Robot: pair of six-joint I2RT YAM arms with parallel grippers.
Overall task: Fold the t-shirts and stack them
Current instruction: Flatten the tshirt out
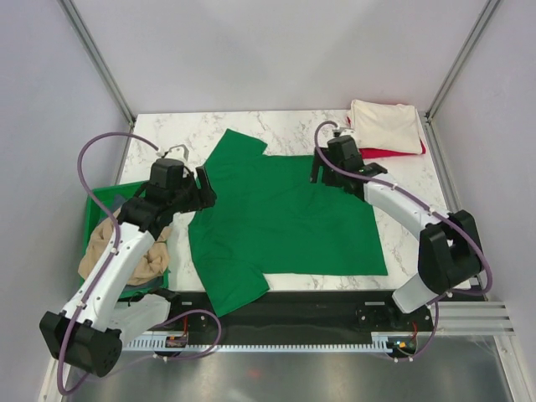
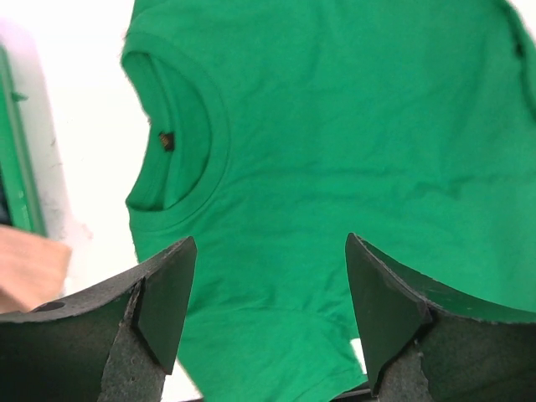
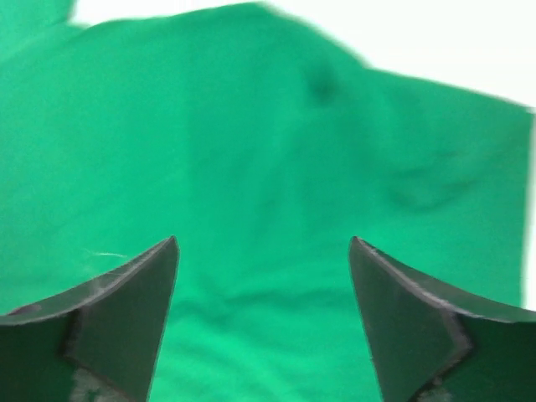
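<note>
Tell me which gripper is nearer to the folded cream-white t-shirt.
Right. The right gripper hangs over the far edge of the green t-shirt, just left of the cream-white t-shirt. The left gripper is at the green one's opposite, left side.

We get bare table [image 1: 285, 126] right of the flat green t-shirt [image 1: 285, 218] and along the far edge; green bin [image 1: 107, 192] blocks left, cream t-shirt [image 1: 385, 124] on red t-shirt [image 1: 387, 153] blocks far-right corner.

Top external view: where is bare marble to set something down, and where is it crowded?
Free: far marble strip between the spread bright green cloth t-shirt and the folded cream-white t-shirt. Crowded: left edge, green plastic bin.
</note>
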